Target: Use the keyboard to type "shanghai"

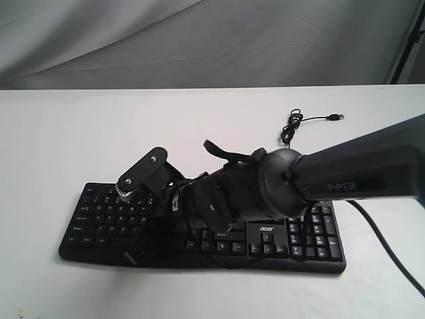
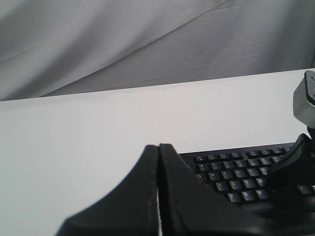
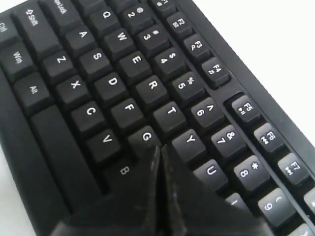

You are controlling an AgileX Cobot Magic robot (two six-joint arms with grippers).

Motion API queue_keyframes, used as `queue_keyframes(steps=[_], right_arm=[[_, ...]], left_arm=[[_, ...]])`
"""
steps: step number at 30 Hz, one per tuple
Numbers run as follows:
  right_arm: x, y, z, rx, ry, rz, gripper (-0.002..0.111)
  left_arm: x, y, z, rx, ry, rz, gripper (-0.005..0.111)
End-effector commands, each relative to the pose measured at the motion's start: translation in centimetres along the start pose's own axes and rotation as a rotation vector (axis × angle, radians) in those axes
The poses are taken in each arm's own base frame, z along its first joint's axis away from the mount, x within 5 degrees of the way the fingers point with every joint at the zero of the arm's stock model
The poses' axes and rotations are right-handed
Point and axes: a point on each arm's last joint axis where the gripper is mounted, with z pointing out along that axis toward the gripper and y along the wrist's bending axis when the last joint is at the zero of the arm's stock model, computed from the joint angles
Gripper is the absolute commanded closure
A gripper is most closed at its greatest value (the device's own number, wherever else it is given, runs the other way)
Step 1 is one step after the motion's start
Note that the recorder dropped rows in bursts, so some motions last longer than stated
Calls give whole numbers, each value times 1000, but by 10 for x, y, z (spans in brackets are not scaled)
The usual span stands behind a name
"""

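Note:
The black keyboard [image 1: 99,216] lies on the white table [image 1: 80,133], its acer logo [image 1: 267,230] near the right end. My right arm reaches in from the right across the keys. The right gripper [image 1: 154,234] [image 3: 160,148] is shut and empty. Its tip points down between the G key [image 3: 146,136] and the Y key [image 3: 190,139], covering the key beside G. Whether it presses that key cannot be told. My left gripper [image 2: 158,146] is shut and empty, held off the left end of the keyboard [image 2: 236,177]. It does not show in the exterior view.
The keyboard's thin black cable [image 1: 290,125] coils on the table behind it and ends in a USB plug [image 1: 337,117]. A grey cloth backdrop [image 1: 199,40] hangs behind the table. The right arm's wrist camera [image 1: 141,173] sits above the left keys.

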Motion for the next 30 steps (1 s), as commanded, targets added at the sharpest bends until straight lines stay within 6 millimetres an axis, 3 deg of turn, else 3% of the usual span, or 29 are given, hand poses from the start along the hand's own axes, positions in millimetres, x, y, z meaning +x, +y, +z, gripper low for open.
queue_keyframes(steps=[1,11,19,23,30], right_arm=[[3,-2,3,4,1,12,108],[3,-1,1,0,12,12,108],[-34,3,-30,-30,-31,1,108],[-59,18,-16,-68,-37,-40,108],[-80,37,20,-109,-21,-82,108]], left_arm=[[1,0,0,4,-4,-1,107],[1,0,0,4,-4,-1,107],[1,0,0,4,-4,-1,107],[1,0,0,4,-4,-1,107],[1,0,0,4,-4,-1,107]])
